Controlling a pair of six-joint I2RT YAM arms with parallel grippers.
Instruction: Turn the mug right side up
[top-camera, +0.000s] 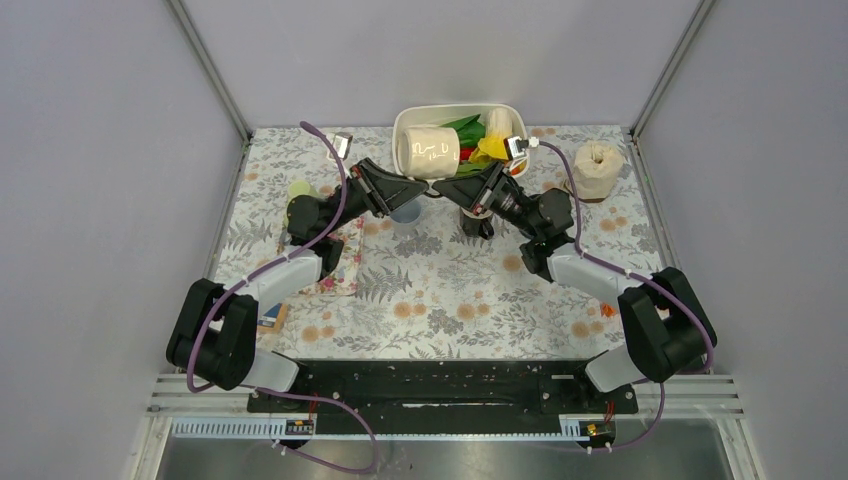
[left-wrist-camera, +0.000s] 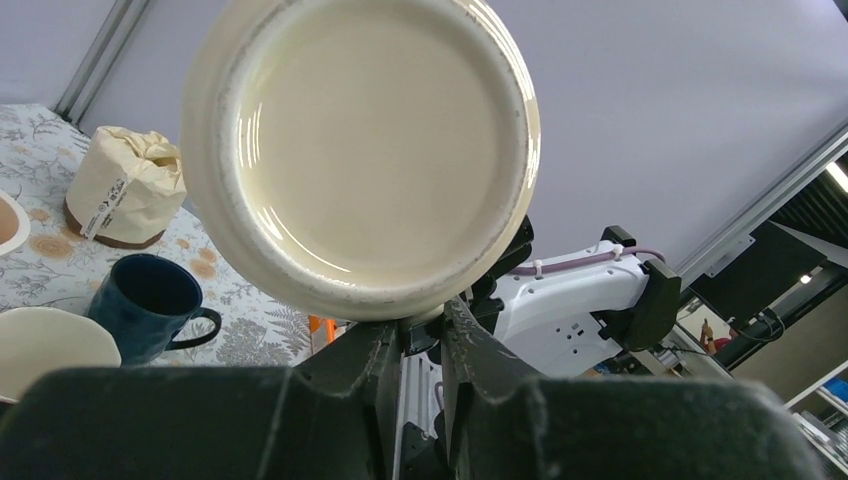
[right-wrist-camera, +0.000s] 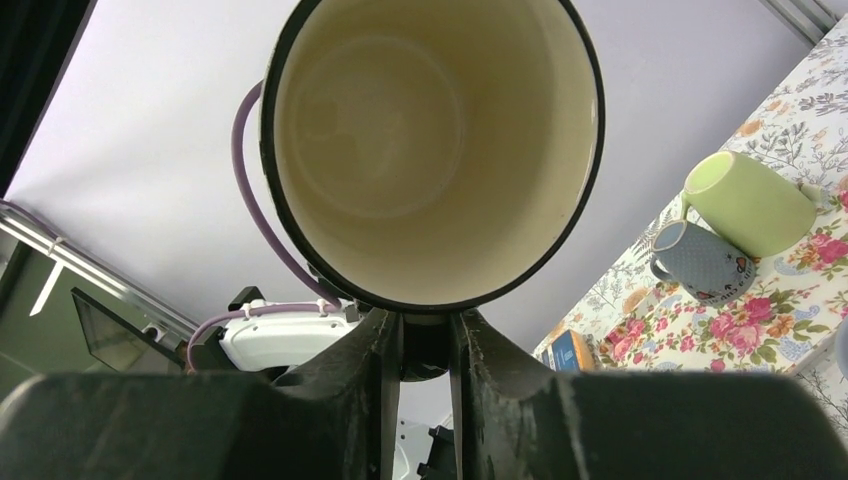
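Handover, by my reading: cream ceramic mug (top-camera: 428, 152) lies on its side in the air above the far middle of the floral worktop (top-camera: 440, 290). Under its base the left tool (left-wrist-camera: 422, 325) is pinched narrow; under its rim the right tool (right-wrist-camera: 425, 330) is slightly wider (both seemingly on the handle). Next, one tool must let go so the other can swing the mouth upward and set it down.

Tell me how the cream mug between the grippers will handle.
The cream mug looks glazed ceramic, its base shining in the left wrist view: probably rigid, slippery and breakable if dropped. Lying sideways, pinched only along one side by the left gripper and right gripper, it may swing or slip.
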